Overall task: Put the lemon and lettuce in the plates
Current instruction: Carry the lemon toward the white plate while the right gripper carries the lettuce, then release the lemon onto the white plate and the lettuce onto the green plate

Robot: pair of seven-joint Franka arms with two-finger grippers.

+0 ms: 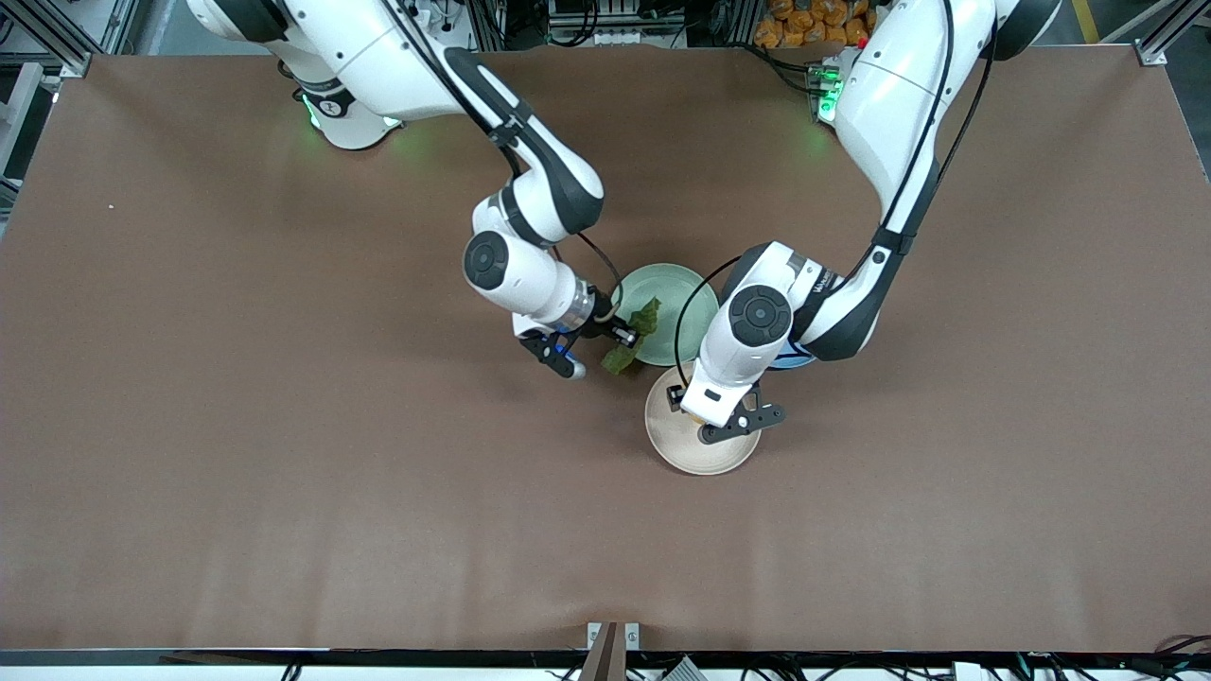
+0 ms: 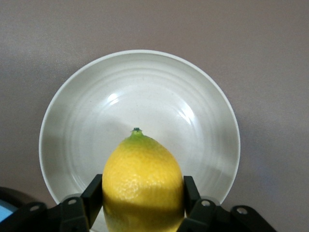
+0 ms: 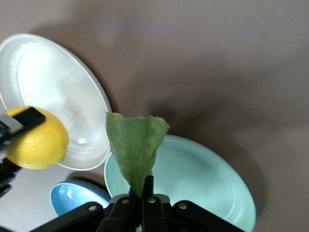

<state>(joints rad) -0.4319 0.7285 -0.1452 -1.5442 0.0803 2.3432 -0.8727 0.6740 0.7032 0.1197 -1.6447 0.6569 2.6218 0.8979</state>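
Lemon (image 2: pixel 143 186), in opening left claw (image 2: pixel 143 203) over cream plate (image 2: pixel 72 121) for release; lettuce (image 3: pixel 136 150), pinched in right claw (image 3: pixel 143 195), hangs over mint plate (image 3: pixel 203 183) likewise.

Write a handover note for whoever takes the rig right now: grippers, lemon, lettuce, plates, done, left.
Left gripper: opening around the lemon, held over the beige plate.
Right gripper: shut on the lettuce, at the mint green plate edge, toward the right arm's end.
The plates sit side by side, beige nearer the front camera; a blue plate lies beside them under the left arm.
Done: both items picked up.
Left: lower and release each onto its plate.
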